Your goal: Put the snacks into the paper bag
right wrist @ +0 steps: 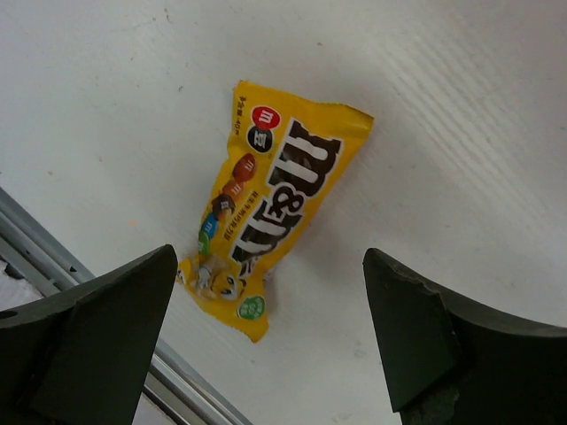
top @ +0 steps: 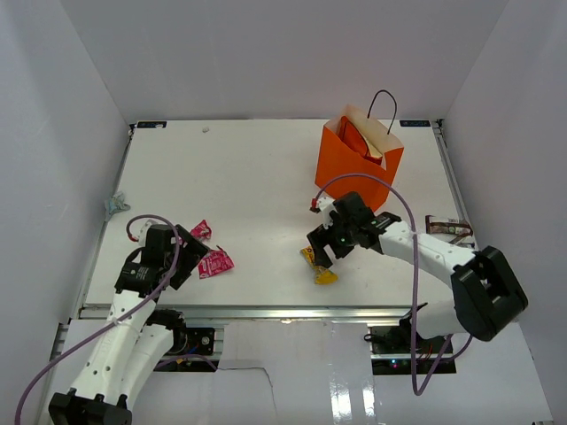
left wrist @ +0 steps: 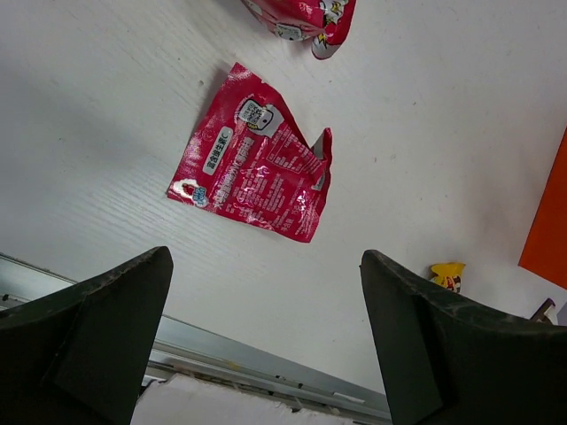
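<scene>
I am holding my right gripper (right wrist: pixel 267 266) wide open and empty above the yellow M&M's packet (right wrist: pixel 266 204) lying on the tabletop (top: pixel 257 186). My left gripper (left wrist: pixel 266 257) is hovering equally open over a pink packet (left wrist: pixel 257 164).

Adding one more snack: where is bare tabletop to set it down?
Bare: the far-left stretch between the upright orange paper bag and the two pink foil packets; also between them and the yellow candy wrapper. Crowded around the right gripper.

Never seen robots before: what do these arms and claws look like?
The left arm and right arm have white tubular links and chunky black joints. A thin purple cable loops along each. The left gripper and right gripper are black, with blunt wedge-shaped fingers.
</scene>
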